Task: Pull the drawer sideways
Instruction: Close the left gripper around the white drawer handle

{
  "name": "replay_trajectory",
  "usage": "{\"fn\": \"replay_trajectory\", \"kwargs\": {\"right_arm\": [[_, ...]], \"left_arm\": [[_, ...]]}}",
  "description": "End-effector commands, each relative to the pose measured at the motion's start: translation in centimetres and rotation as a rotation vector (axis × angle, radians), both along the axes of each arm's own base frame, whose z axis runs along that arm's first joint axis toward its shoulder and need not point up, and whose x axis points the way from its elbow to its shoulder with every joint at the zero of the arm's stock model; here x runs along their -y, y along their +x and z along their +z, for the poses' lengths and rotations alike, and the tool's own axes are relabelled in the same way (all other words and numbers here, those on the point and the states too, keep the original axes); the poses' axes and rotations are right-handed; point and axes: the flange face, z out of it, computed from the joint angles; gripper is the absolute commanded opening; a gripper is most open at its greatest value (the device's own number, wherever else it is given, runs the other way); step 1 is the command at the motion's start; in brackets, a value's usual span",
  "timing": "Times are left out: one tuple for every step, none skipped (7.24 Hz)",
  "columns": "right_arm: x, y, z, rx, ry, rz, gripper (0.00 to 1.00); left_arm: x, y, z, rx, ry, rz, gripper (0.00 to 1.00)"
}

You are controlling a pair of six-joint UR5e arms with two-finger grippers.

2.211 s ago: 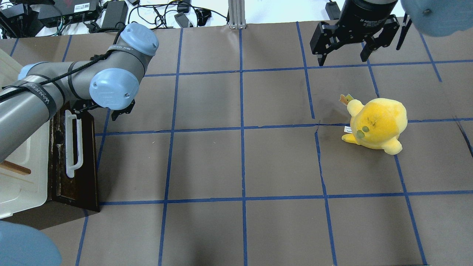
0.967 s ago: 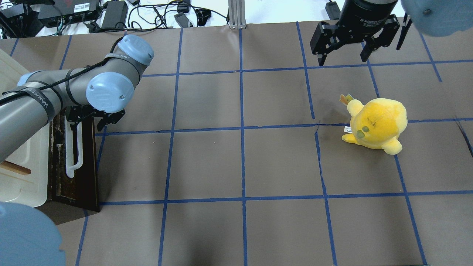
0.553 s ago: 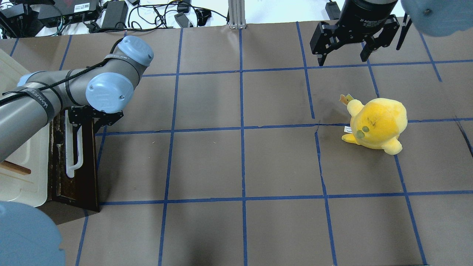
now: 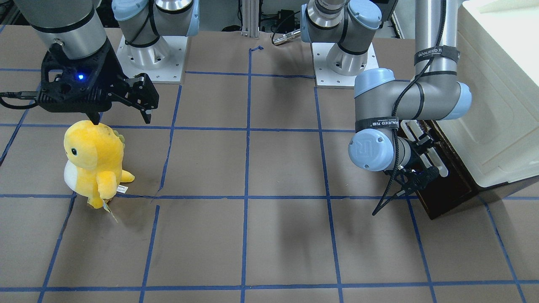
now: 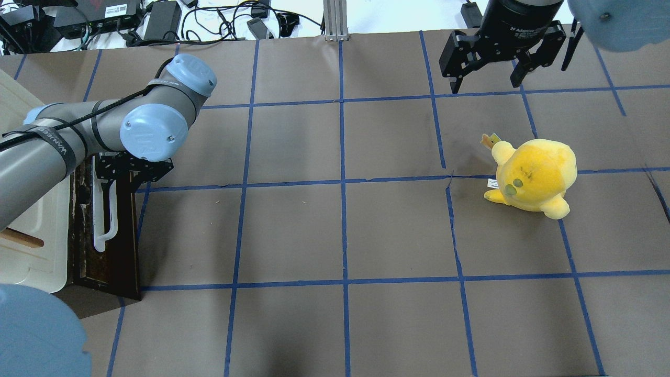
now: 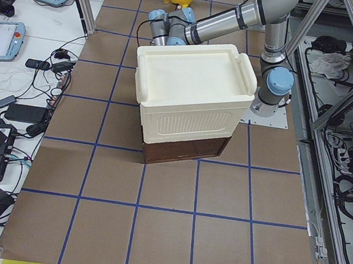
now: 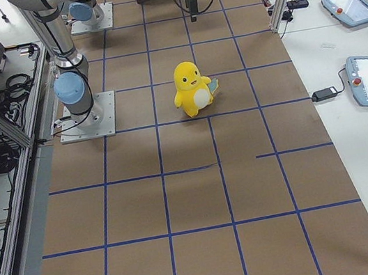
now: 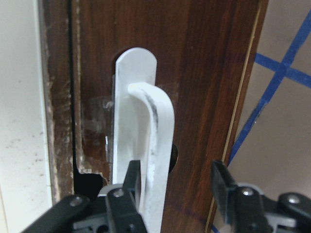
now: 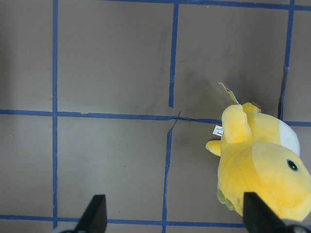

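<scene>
My left gripper [image 8: 175, 179] straddles the white handle [image 8: 146, 121] of the drawer [image 8: 204, 73], jaws spread, with the cream cabinet [image 8: 19, 97] just left of it. Far right, my right gripper [image 9: 175, 213] hangs with jaws parted near the yellow plush [image 9: 262, 165].

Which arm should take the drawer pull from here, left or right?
Left. The left gripper straddles the white handle of the drawer, jaws open; the right gripper hangs across the table near the yellow plush.

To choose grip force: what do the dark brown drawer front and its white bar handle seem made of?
Dark brown drawer front: probably varnished wood; grain streaks, slight sheen, chipped edge. Long white bar handle: likely smooth moulded plastic, semi-gloss with grey scuffs; painted metal is possible.
</scene>
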Motion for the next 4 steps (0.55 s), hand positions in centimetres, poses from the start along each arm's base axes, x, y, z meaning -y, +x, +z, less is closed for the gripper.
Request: {"fn": "replay_trajectory", "kwargs": {"right_arm": [[0.0, -0.01, 0.0, -0.001, 0.0, -0.001, 1.0], [0.0, 0.01, 0.0, 0.001, 0.0, -0.001, 1.0], [0.0, 0.01, 0.0, 0.001, 0.0, -0.001, 1.0], [0.0, -0.01, 0.0, -0.001, 0.0, -0.001, 1.0]], "left_arm": [[-0.06, 0.0, 0.09, 0.0, -0.002, 0.001, 0.53], [-0.29, 0.0, 0.41, 0.0, 0.005, 0.001, 0.53], [-0.4, -0.01, 0.54, 0.0, 0.01, 0.001, 0.53], [-0.39, -0.01, 0.46, 0.0, 0.012, 0.001, 0.53]]}}
